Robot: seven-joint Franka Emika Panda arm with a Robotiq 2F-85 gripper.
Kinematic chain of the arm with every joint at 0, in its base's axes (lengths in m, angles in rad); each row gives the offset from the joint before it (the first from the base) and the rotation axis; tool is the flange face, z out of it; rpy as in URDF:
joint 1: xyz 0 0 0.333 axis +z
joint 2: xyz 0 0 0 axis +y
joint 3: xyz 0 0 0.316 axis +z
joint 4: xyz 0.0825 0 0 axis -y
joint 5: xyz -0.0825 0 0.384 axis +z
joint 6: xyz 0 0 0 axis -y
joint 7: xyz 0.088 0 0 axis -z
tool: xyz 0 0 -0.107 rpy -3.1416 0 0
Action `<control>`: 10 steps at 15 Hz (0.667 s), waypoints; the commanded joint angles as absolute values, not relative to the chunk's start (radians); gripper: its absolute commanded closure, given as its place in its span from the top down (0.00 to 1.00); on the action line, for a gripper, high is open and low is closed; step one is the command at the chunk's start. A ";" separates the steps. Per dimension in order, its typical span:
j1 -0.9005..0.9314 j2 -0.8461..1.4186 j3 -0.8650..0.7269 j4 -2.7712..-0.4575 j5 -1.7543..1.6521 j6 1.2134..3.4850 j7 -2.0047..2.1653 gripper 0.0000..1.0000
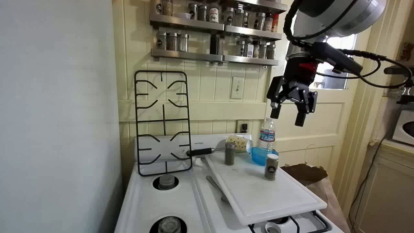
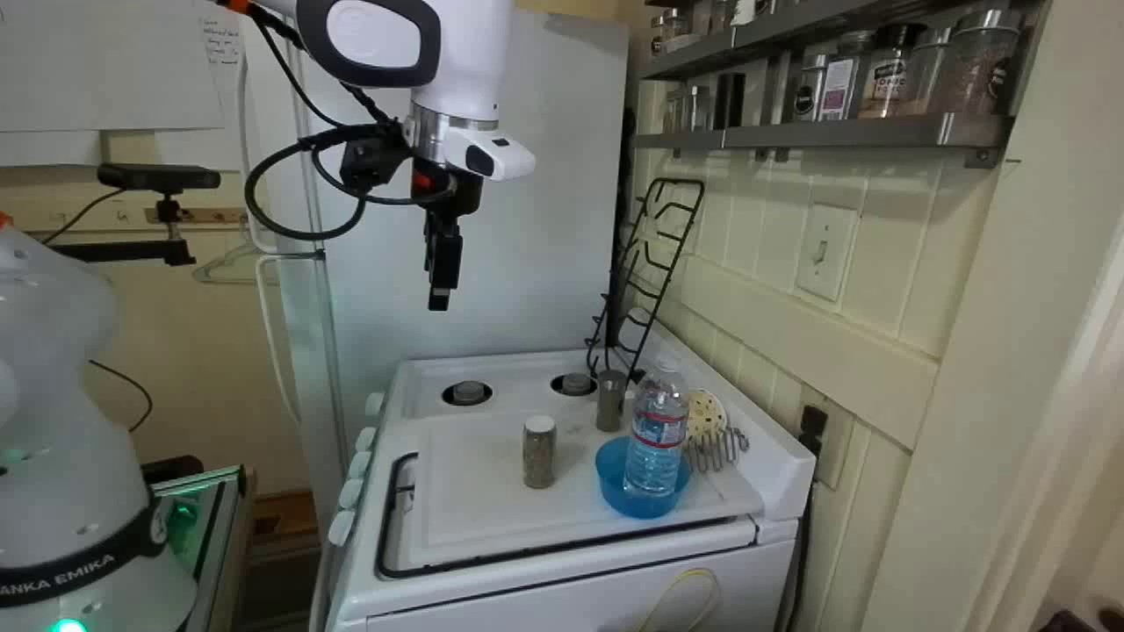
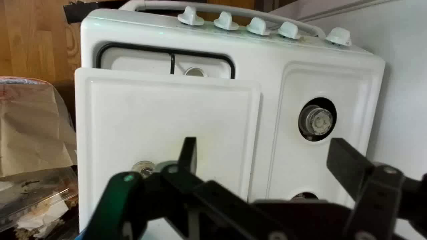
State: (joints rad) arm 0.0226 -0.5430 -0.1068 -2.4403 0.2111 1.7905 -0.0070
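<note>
Wrist view: black two-fingered gripper (image 3: 263, 155), fingers parted, empty, hangs over white stove (image 3: 257, 63), white rectangular board (image 3: 166, 113) left; apparently pre-grasp, contact requiring descent.

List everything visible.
Stove: one, white, centre
Refrigerator: one, white, beside stove
Cutting board: one, white, on stove
Spice jars: two, greenish, on board
Bowl: one, blue, on board
Water bottle: one, clear, in bowl
Spotted container: one, cream, stove back
Masher: one, black-handled, stove back
Burner grates: two, black, one leaning, one partly under board
Knobs: five, white, stove front
Shelved jars: many, mixed, wall shelves
Paper bag: one, brown, beside stove
Arm: one, white, overhead
Gripper: one, black, above stove, open
</note>
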 commanded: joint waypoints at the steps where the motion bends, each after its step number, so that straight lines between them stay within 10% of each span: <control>1: 0.001 -0.541 -0.089 -2.438 0.220 1.786 -0.016 1.00; 10: 0.017 -0.542 -0.057 -2.508 0.300 2.154 0.007 1.00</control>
